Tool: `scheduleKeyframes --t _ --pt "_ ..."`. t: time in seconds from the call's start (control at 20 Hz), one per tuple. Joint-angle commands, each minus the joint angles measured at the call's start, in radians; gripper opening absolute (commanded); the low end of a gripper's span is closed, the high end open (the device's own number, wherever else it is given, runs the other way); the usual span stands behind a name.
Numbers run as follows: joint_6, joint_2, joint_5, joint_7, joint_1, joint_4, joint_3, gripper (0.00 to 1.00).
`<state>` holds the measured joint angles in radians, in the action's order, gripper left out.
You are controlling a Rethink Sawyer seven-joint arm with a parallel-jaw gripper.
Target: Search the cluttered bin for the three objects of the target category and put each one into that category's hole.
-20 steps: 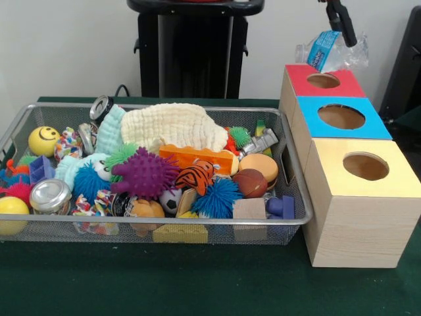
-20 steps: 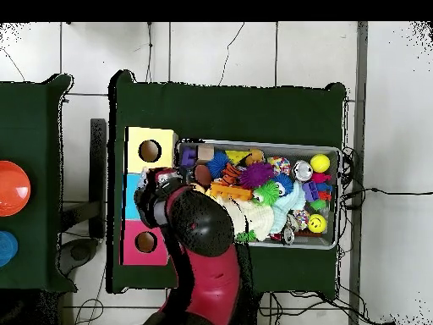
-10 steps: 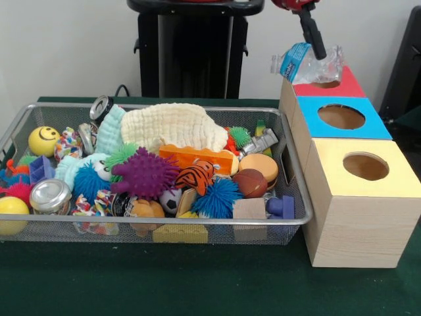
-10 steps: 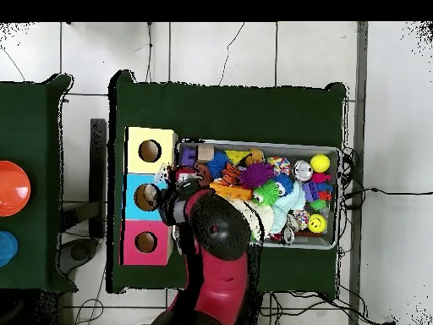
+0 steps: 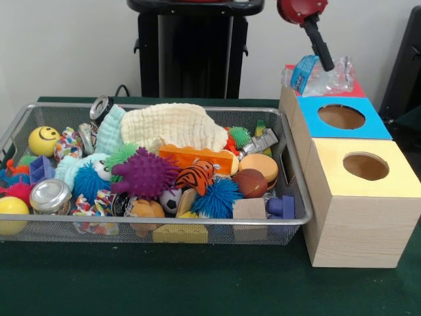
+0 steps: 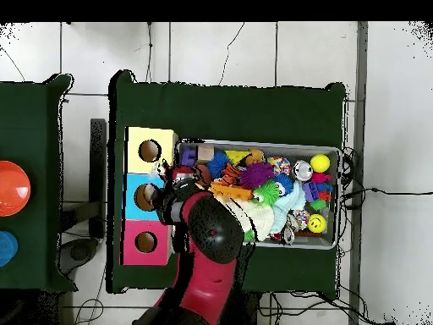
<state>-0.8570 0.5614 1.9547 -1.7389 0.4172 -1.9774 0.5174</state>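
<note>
A crushed clear plastic bottle (image 5: 323,76) with a blue label hangs in the air by the blue box and hides the red box's hole. My gripper (image 5: 326,64) reaches down from the red wrist and is shut on the bottle's upper side; one dark finger (image 5: 318,41) shows. In front of the red box stand the blue box (image 5: 309,113) and the yellow box (image 5: 335,179), each with an uncovered round hole. In the overhead view the arm (image 6: 211,230) covers the gripper and bottle beside the blue box (image 6: 133,188).
The wire bin (image 5: 158,222) left of the boxes is packed with toys: a cream cloth (image 5: 174,125), purple spiky ball (image 5: 145,172), tiger toy (image 5: 196,176), burger toy (image 5: 258,166), metal can (image 5: 50,195) and smiley ball (image 5: 43,140). A dark stand (image 5: 191,49) rises behind it.
The gripper has carried the bottle from high at the right, swung it left toward the bin, then back right and lower.
</note>
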Motion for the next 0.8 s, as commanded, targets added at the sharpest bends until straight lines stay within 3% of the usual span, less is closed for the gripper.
scheduleKeyframes --t 0.05,0.3,0.45,0.6,0.8 --pt "-0.019 -0.055 0.161 0.299 0.052 -0.006 -0.18 0.0" --pt "-0.08 -0.075 0.251 0.322 0.071 0.017 -0.207 0.0" --pt "-0.127 -0.052 0.223 0.283 0.071 -0.001 -0.215 0.0" --pt "-0.202 -0.042 0.223 0.302 0.057 -0.007 -0.238 0.0" --pt "-0.329 -0.026 0.158 0.298 0.014 -0.036 -0.276 0.0"
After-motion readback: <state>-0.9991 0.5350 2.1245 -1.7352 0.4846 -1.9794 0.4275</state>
